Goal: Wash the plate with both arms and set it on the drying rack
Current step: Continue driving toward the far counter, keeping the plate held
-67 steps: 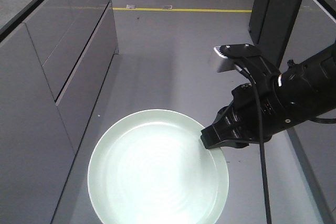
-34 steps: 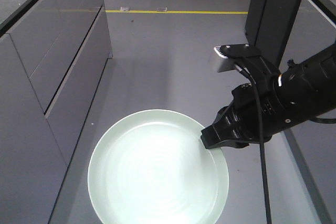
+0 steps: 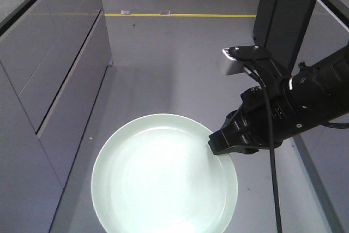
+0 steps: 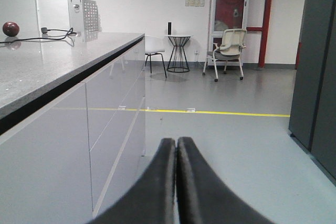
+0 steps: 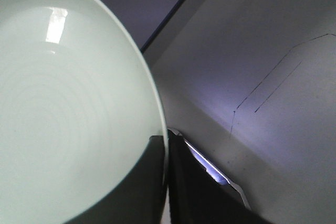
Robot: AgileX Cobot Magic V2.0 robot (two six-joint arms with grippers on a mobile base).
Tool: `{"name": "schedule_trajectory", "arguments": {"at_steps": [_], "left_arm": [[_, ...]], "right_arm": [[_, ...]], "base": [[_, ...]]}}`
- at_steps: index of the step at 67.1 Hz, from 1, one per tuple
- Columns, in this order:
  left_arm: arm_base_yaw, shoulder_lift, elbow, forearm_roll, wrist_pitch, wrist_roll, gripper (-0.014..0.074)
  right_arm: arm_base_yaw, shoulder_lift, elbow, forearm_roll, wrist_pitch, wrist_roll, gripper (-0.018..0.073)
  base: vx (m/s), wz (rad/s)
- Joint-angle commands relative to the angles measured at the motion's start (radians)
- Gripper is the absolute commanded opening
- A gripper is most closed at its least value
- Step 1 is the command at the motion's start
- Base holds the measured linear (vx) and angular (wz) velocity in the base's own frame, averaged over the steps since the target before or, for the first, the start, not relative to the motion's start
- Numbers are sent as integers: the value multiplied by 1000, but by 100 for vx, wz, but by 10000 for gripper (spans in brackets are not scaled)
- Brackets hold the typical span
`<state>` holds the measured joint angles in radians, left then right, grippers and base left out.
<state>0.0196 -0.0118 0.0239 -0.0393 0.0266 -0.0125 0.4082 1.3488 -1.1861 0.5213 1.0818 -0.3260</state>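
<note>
Grey floor [image 3: 174, 69] — a yellow line [image 3: 180, 15] crosses it.

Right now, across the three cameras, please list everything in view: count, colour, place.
plate: one, pale mint green, lower centre of front view.
cabinets: two rows, grey, left and right sides.
countertops: two, speckled grey, on the cabinets.
round object: one, dark red, on the left countertop.
cable: one, black, on the left countertop.
floor line: one, yellow, across the grey floor.
beige chair: one, far wall.
white chair: one, near the table.
side table: one, black, between the chairs.
tall unit: one, dark grey, right side.
right tool: one, black, shut on the plate's rim.
left tool: one, black, shut, holding nothing.
</note>
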Motion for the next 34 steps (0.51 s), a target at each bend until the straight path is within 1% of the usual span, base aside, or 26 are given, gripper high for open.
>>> {"name": "schedule_trajectory", "arguments": {"at_steps": [1,34], "left_arm": [[-2,-14,-28,-3,-73,-5,-6],[-2,-14,-28,-3,-73,-5,-6]], "right_arm": [[-3,-32,-25,36,-28,-5,-1],[-3,-32,-25,36,-28,-5,-1]], "base": [[15,-1],[14,0]]}}
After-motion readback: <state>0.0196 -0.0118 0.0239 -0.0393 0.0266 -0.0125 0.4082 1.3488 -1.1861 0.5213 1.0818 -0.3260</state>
